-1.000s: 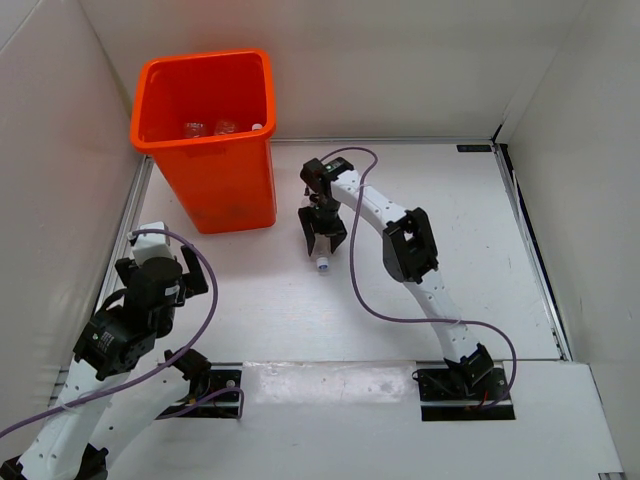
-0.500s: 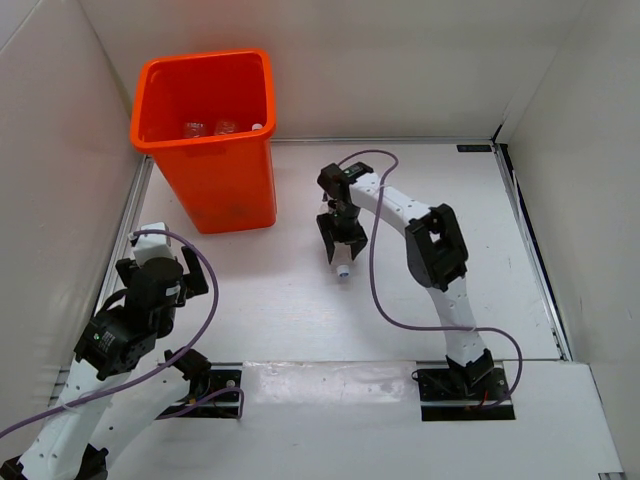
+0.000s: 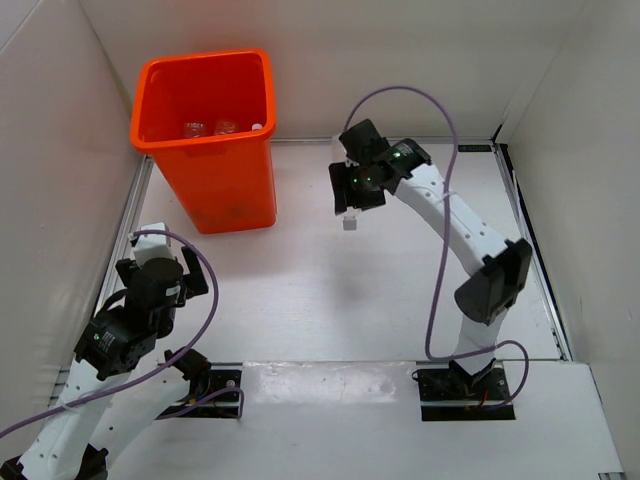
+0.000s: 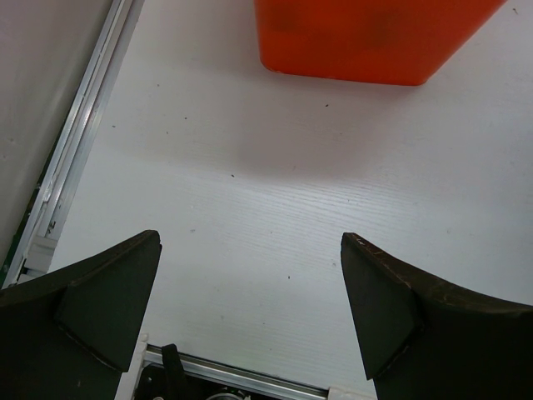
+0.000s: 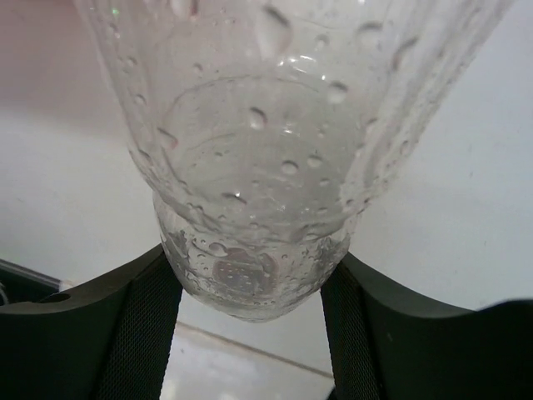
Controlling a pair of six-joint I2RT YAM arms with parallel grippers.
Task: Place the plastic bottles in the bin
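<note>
Your right hand point(image 3: 352, 196) has risen off the worktop point(image 3: 300, 300), gripping the cap end of a seemingly light, droplet-slick bottle point(image 5: 258, 167).

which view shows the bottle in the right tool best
The right wrist view: the clear bottle fills the frame, wet with droplets, pinched in the right tool. Top external shows only a small pale end hanging below the tool. Left wrist misses it, showing just the orange bin base.

Top camera looks down; left wrist view, low, shares the bin point(image 4: 375, 42).
</note>
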